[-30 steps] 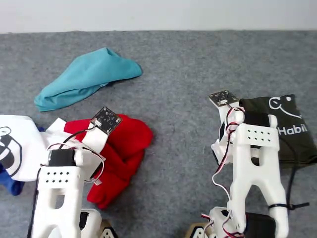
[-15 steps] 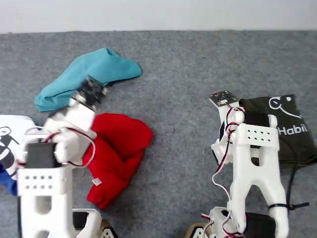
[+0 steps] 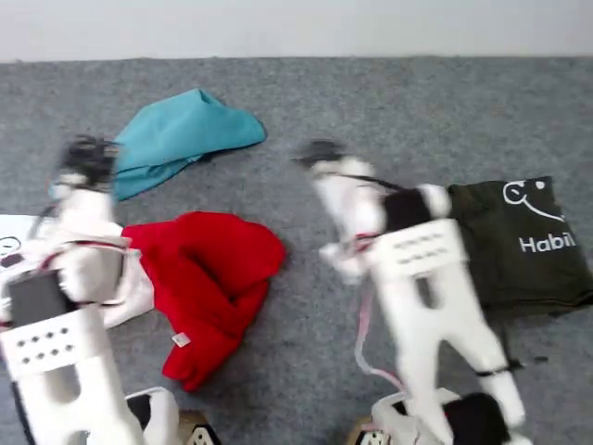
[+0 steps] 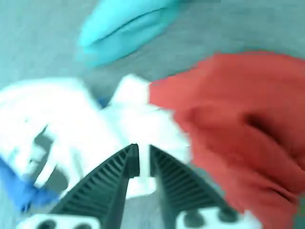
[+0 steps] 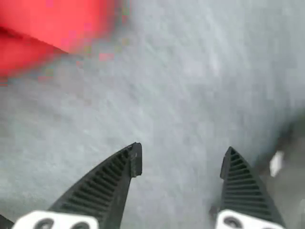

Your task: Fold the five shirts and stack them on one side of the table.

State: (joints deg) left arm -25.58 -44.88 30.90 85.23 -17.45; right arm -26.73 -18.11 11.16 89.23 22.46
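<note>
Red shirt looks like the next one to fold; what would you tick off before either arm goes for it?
1. Right end effector open: ok, jaws wide over the bare grey table.
2. Left end effector open: not ok, jaws nearly together above the white shirt.
3. Red shirt free of its neighbours: cannot tell; its edge meets the white shirt.
4. Stack begun on one side: ok, the dark shirt lies folded there.
5. Teal shirt folded: not ok, it lies crumpled.
</note>
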